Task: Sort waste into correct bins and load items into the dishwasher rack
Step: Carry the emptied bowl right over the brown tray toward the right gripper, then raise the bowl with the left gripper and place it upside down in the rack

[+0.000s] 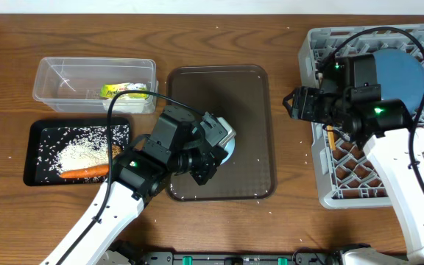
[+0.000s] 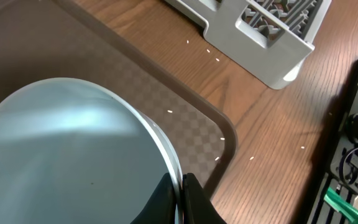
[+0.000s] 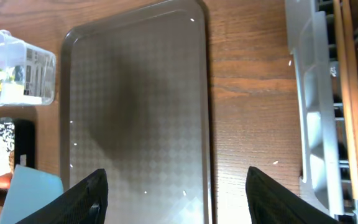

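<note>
Pinching small light-blue round cup [image 2: 73, 155] by its rim, left gripper [image 2: 182, 190] jaws closed; grey lattice plastic dishwasher rack [image 1: 322, 188] lies right. Right gripper [image 3: 179, 193] nearer it, wide, empty.

Left arm [image 1: 116, 199]: extends from worktop's near edge, left of centre, angled up toward middle. Left claw [image 2: 182, 186]: jaws pinched tight on rim of small light-blue cup [image 2: 73, 143]. Right arm [image 1: 403, 169]: extends from near right corner, forearm pointing left. Right claw [image 3: 179, 196]: jaws spread wide, gripping nothing.
</note>
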Tool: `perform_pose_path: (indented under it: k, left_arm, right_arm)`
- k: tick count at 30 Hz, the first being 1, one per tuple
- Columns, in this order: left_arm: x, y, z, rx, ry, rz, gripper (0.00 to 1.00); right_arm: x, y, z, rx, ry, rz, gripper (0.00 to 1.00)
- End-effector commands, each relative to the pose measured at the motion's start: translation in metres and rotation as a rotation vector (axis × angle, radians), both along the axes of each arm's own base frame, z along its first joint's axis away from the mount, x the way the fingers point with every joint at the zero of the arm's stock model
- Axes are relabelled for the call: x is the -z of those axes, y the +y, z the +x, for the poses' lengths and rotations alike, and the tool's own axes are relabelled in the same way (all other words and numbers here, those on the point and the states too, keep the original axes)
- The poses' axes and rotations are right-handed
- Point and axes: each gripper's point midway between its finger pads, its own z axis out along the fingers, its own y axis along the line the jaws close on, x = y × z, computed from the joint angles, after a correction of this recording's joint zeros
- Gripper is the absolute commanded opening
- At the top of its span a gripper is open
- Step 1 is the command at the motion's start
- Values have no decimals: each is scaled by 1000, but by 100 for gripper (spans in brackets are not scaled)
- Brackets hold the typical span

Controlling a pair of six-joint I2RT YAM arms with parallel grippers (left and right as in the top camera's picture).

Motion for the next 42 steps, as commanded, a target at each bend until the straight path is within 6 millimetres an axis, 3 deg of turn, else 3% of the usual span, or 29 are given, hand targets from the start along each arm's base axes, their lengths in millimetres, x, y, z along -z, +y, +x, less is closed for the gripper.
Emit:
perform_pose_path:
  k: [1,7,12,17,23,26,28,31,33,38,42]
  left_arm:
    - [-7,-5,-3,16,-9,-17,6]
    - [-7,-23,-27,259,-144,24,6]
    - [-5,-27,-31,292,-183,52,6]
    - [1,-28,-44,447,-274,109,6]
    - [-2,-30,-41,447,-296,100,6]
    - [-10,-37,-39,430,-298,53,6]
    - [-22,-46,-33,362,-268,-20,6]
    - [-46,-58,-16,281,-308,-119,6]
    - [-74,-67,4,190,-351,-227,6]
    - [-133,-82,60,-81,-271,-593,6]
    - [-148,-107,86,-103,-142,-828,6]
  right_arm:
    - [0,-1,0,-12,7,14,65]
    - [-7,41,-18,-258,-17,93,58]
    - [-3,49,-22,-283,-9,62,60]
    - [-2,55,-24,-317,-16,59,61]
    - [8,71,-31,-392,2,47,59]
    - [16,51,-19,-276,15,-32,58]
    - [11,32,-10,-174,5,-54,60]
    - [-18,-2,2,-74,-67,-46,61]
    - [-42,-30,5,18,-120,-35,63]
    - [-84,-106,-16,311,-188,13,69]
    - [-96,-137,-39,433,-197,15,73]
